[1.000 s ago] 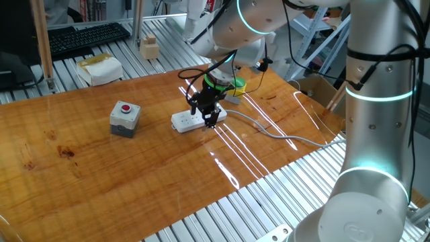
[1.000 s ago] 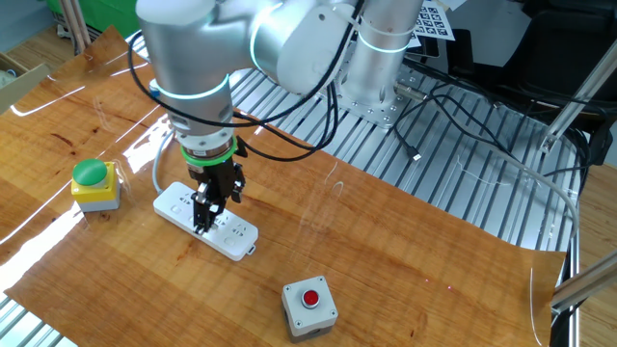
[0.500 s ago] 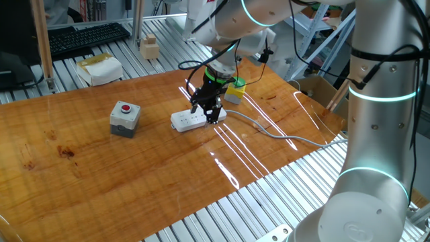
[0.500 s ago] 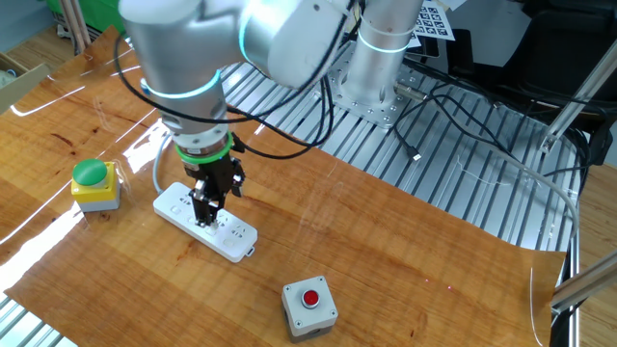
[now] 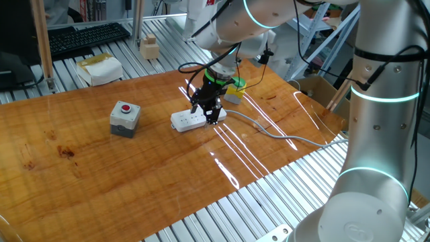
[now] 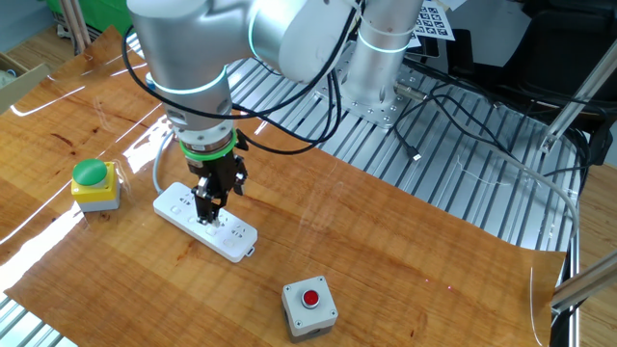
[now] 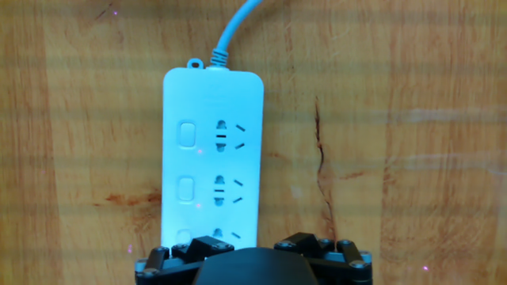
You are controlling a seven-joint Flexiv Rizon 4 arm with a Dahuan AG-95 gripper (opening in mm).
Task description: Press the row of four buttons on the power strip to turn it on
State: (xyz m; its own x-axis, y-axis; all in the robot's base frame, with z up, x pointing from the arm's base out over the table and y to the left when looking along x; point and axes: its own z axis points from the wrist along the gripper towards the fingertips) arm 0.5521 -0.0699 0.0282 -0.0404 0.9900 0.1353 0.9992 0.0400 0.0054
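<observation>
One fixed view: pincer (image 5: 210,117) spread, empty, poised over power strip (image 5: 189,120) mid-desk (image 5: 134,168). Other fixed view: fingertip above row of four buttons (image 6: 199,214). Hand view: better pressed straight down, centred on each switch.

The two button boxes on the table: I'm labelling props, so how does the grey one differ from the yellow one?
The grey box carries a red round button; the yellow box carries a green one. The grey box sits apart on open wood, while the yellow box sits close to the cable end of the power strip. In the other fixed view the arm partly hides the yellow box; the grey one shows fully. Both are small, single-button boxes standing upright.
</observation>
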